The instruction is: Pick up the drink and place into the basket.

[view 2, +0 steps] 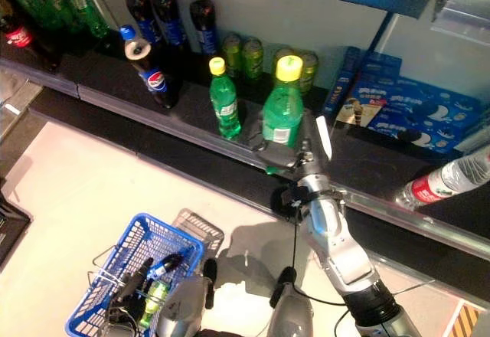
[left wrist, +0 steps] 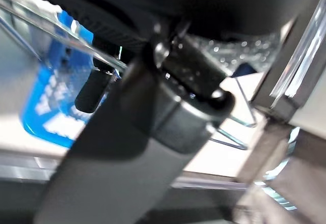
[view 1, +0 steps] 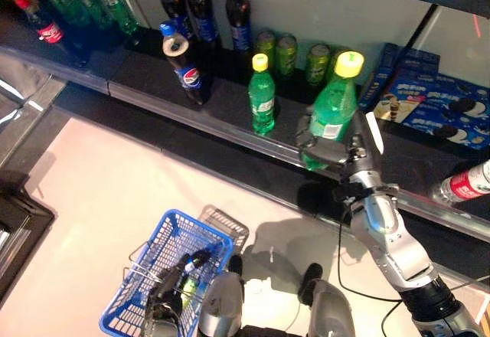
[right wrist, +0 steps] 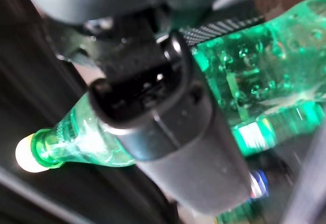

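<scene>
Left eye view: the right hand (view 1: 325, 149) curls round the large green bottle (view 1: 334, 107), lifted above the shelf (view 1: 230, 107), just beside a smaller green bottle (view 1: 262, 96); the blue basket (view 1: 164, 268) hangs above the floor well below the shelf, left hand (view 1: 164, 287) at its handle. Left wrist view: the left hand's fingers close round the handle (left wrist: 91, 89). Right wrist view: green plastic fills the right hand's grasp.

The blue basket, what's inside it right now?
The blue basket holds a dark bottle with a blue cap and a green bottle beneath it. The left robot hand on the wire handle covers part of the inside, so anything more there is hidden.
</scene>
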Motion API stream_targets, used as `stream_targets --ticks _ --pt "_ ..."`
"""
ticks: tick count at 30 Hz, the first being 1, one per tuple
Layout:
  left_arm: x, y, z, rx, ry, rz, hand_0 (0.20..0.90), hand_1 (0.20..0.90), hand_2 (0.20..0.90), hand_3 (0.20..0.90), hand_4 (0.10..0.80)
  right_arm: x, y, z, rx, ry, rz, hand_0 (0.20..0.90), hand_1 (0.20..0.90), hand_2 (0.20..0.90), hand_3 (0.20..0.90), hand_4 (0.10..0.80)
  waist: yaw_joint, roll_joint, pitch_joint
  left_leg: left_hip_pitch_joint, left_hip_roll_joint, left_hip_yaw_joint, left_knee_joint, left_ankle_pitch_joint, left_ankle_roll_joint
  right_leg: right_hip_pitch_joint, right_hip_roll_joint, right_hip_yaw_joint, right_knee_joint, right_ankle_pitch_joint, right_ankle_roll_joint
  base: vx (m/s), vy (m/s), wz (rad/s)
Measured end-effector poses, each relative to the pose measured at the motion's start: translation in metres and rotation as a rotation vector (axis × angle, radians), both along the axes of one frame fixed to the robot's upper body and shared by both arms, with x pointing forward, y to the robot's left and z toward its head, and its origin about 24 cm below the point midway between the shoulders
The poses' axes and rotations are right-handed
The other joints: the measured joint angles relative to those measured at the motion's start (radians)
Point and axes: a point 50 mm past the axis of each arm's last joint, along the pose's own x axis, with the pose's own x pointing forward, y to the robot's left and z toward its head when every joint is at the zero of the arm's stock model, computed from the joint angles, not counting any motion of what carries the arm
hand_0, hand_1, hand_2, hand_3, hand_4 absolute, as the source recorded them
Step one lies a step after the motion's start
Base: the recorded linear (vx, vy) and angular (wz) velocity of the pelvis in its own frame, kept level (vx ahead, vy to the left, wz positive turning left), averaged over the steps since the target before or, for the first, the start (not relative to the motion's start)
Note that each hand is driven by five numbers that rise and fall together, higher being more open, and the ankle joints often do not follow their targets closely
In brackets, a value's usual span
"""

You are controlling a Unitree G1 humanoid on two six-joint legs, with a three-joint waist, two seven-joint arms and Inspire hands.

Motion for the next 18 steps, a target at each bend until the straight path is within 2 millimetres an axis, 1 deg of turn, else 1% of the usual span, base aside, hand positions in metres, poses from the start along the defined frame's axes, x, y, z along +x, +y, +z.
stream_targets --ticks 1,2,3,5,8,12,13,15,18 --pt "0.004 0.000 0.005 0.004 -0.025 -0.006 0.300 0.300 0.300 0.200 0.100 -0.001 0.004 -0.001 -0.003 0.008 0.027 0.300 0.300 0.300 0.200 0.100 0.007 -0.003 -0.002 0.000 -0.001 -0.003 -0.005 0.004 -0.001 0.000 -0.001 -0.002 -0.001 -0.001 -0.002 -0.053 -0.035 0.20" --pt "0.013 -0.001 0.015 0.008 -0.081 -0.017 0.300 0.300 0.300 0.200 0.100 -0.004 0.013 -0.004 -0.010 0.024 0.081 0.300 0.300 0.300 0.200 0.100 0.018 -0.011 -0.006 0.000 -0.001 -0.009 -0.020 0.013 0.000 0.000 -0.001 -0.009 -0.005 -0.001 -0.002 -0.056 -0.037 0.12" --pt "0.016 -0.002 0.020 0.008 -0.105 -0.023 0.300 0.300 0.300 0.200 0.100 -0.004 0.016 -0.005 -0.014 0.031 0.098 0.300 0.300 0.300 0.200 0.100 0.023 -0.014 -0.007 -0.001 -0.002 -0.012 -0.023 0.015 -0.001 0.000 0.000 -0.011 -0.008 -0.001 -0.001 -0.073 -0.040 0.13" --pt "0.027 -0.008 0.033 0.010 -0.174 -0.064 0.300 0.300 0.300 0.200 0.100 -0.007 0.026 -0.010 -0.024 0.059 0.135 0.300 0.300 0.300 0.200 0.100 0.041 -0.018 -0.010 -0.004 -0.005 -0.028 -0.033 0.024 -0.001 0.008 -0.003 -0.032 -0.011 -0.001 -0.001 -0.054 -0.025 0.20" --pt "0.034 -0.020 0.041 -0.001 -0.223 -0.116 0.300 0.300 0.300 0.200 0.100 -0.010 0.036 -0.017 -0.014 0.107 0.173 0.300 0.300 0.300 0.200 0.100 0.054 -0.019 -0.010 -0.009 -0.010 -0.050 -0.035 0.025 0.000 0.017 -0.009 -0.048 -0.013 -0.002 -0.001 -0.051 -0.030 0.22" --pt "0.039 -0.028 0.049 -0.015 -0.262 -0.155 0.300 0.300 0.300 0.200 0.100 -0.011 0.041 -0.022 -0.012 0.139 0.182 0.300 0.300 0.300 0.200 0.100 0.079 -0.020 -0.010 -0.022 -0.014 -0.077 -0.037 0.033 -0.004 0.020 -0.010 -0.070 -0.012 -0.003 0.005 -0.040 -0.051 0.17" --pt "0.042 -0.033 0.055 -0.029 -0.287 -0.176 0.300 0.300 0.300 0.200 0.100 -0.012 0.042 -0.024 -0.018 0.151 0.181 0.300 0.300 0.300 0.200 0.100 0.092 -0.020 -0.011 -0.022 -0.015 -0.090 -0.039 0.034 -0.005 0.029 -0.010 -0.087 -0.016 -0.005 0.006 -0.030 -0.054 0.25" --pt "0.046 -0.039 0.064 -0.039 -0.333 -0.210 0.300 0.300 0.300 0.200 0.100 -0.013 0.046 -0.025 -0.021 0.161 0.188 0.300 0.300 0.300 0.200 0.100 0.110 -0.022 -0.012 -0.022 -0.015 -0.107 -0.043 0.036 -0.008 0.040 -0.010 -0.103 -0.022 -0.009 0.008 -0.024 -0.046 0.24" --pt "0.051 -0.039 0.074 -0.026 -0.398 -0.260 0.300 0.300 0.300 0.200 0.100 -0.014 0.055 -0.025 -0.026 0.162 0.220 0.300 0.300 0.300 0.200 0.100 0.128 -0.025 -0.013 -0.020 -0.018 -0.125 -0.048 0.036 -0.008 0.053 -0.011 -0.118 -0.025 -0.014 0.012 -0.020 -0.065 0.18"
